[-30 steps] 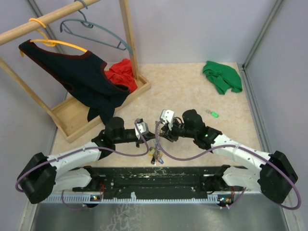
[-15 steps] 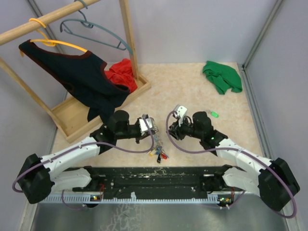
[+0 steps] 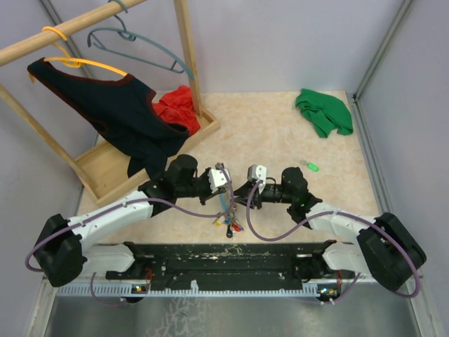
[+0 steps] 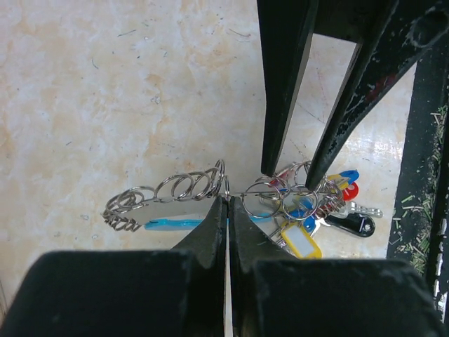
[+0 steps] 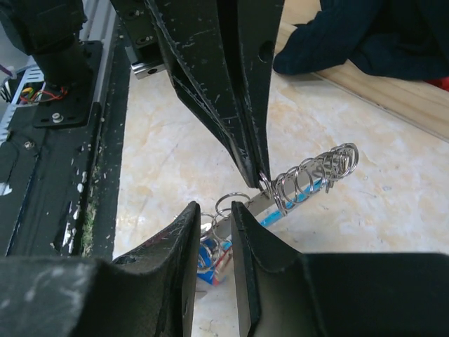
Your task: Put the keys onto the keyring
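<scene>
Lab robot cell, panel walls [image 3: 280, 42], clothes rack [image 3: 186, 49]

One keyring [image 4: 168, 200], one loose green key [image 3: 309, 166], two hangers [image 3: 140, 43], three cloths [image 3: 324, 111], one wooden rack [image 3: 188, 56], two robot arms [image 3: 119, 214]

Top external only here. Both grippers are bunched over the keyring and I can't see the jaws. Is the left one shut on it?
Observer: Yes. The left wrist view shows the left gripper shut on the keyring, pinching its wire beside the chained rings.
Operator: And the right?
Observer: The right gripper has its jaws slightly apart with a small ring between the tips. I can't tell if they touch it.
Operator: Any key in a jaw?
Observer: None seen. The keys and tags hang beside the right fingers.
</scene>
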Robot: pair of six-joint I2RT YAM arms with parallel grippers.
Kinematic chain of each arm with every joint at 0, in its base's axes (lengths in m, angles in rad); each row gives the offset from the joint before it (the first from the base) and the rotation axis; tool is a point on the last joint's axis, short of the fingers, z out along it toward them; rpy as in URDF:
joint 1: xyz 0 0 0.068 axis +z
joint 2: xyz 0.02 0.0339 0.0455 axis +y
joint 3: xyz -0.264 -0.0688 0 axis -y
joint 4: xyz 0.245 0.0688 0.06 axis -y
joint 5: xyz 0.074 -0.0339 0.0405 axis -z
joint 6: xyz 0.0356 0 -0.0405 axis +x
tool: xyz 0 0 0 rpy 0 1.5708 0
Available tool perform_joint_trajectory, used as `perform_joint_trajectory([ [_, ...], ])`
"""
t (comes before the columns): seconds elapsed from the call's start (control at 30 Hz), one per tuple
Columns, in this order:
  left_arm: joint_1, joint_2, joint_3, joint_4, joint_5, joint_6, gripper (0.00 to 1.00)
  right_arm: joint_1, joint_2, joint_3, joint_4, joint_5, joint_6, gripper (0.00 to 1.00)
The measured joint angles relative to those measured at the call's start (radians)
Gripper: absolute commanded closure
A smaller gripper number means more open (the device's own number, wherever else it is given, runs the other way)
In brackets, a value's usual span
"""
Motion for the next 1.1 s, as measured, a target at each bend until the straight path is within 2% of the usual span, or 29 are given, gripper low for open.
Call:
perform_joint_trajectory([
  [0.2,0.000,0.005,0.006,0.000,0.016,0.007,1.00,0.000,0.084,0.000,0.108,-0.037,0.003,0.76],
  [0.37,0.000,0.005,0.006,-0.006,0.032,0.018,1.00,0.000,0.103,-0.001,0.145,0.008,0.000,0.75],
  [0.63,0.000,0.005,0.024,-0.045,0.048,0.039,1.00,0.000,0.100,-0.007,0.134,0.051,-0.032,0.75],
  [0.93,0.000,0.010,0.027,-0.055,0.085,0.052,1.00,0.000,0.101,-0.005,0.129,-0.001,-0.046,0.76],
  [1.1,0.000,0.011,0.037,-0.066,0.104,0.055,1.00,0.000,0.123,0.013,0.119,-0.035,-0.054,0.81],
])
